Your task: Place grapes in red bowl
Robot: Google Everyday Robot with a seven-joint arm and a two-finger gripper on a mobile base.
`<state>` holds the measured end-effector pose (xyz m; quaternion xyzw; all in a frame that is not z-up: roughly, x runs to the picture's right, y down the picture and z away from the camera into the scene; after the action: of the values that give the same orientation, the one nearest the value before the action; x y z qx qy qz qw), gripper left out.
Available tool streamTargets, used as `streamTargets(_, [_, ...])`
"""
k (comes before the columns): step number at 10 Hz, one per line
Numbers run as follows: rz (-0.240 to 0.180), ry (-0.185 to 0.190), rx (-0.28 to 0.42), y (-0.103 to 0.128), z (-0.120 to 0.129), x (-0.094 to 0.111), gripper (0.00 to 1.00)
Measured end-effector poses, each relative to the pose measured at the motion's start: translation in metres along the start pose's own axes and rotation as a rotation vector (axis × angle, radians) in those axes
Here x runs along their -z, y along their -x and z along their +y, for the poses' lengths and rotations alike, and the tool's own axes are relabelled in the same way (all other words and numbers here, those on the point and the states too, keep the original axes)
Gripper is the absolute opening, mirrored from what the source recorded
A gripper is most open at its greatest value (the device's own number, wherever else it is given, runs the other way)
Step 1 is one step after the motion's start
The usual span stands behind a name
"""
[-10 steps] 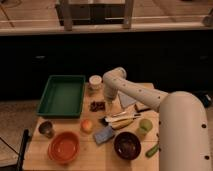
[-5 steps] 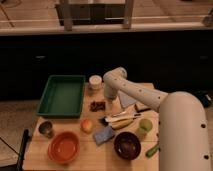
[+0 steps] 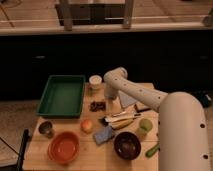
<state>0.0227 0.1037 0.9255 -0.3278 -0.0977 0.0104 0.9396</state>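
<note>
The grapes [image 3: 97, 105], a small dark reddish-purple cluster, lie on the wooden table [image 3: 40, 159] right of the green tray. The red bowl [image 3: 64, 147] stands at the front left of the table, with nothing seen inside it. My white arm reaches in from the lower right, bends near the table's back edge, and points down. The gripper [image 3: 109, 95] hangs just right of and slightly behind the grapes, close above the table. It is not on the grapes as far as I can see.
A green tray [image 3: 62, 95] is at the back left and a white cup [image 3: 95, 81] behind the grapes. An orange fruit [image 3: 86, 125], blue sponge [image 3: 104, 134], banana [image 3: 122, 123], green cup [image 3: 145, 125], dark bowl [image 3: 126, 145] and metal cup [image 3: 46, 129] crowd the front.
</note>
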Motion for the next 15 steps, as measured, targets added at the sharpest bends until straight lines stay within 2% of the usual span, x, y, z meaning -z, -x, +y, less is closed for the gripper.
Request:
streamTargets(1, [0.0,-0.001,0.001,-0.001,0.0,0.0,0.77])
streamTargets(3, [-0.003,-0.003,0.002,-0.001,-0.001,0.0,0.55])
streamTargets(4, [-0.003,-0.002,0.002,-0.001,-0.001,-0.001,0.49])
streamTargets(6, [-0.006,-0.003,0.004,-0.001,-0.001,0.0,0.5])
streamTargets(8, [-0.01,-0.004,0.005,-0.003,-0.002,-0.001,0.71])
streamTargets(9, [-0.005,-0.008,0.009,-0.003,-0.002,0.001,0.74])
streamTargets(10, [0.001,-0.017,0.015,-0.002,-0.004,0.009,0.73])
streamTargets(11, [0.003,-0.019,0.016,-0.001,-0.004,0.015,0.68])
streamTargets(13, [0.001,-0.016,0.016,-0.003,-0.004,0.016,0.52])
streamTargets(14, [-0.005,-0.012,0.015,-0.004,-0.003,0.009,0.5])
streamTargets(15, [-0.009,-0.011,0.014,-0.005,-0.003,0.003,0.53])
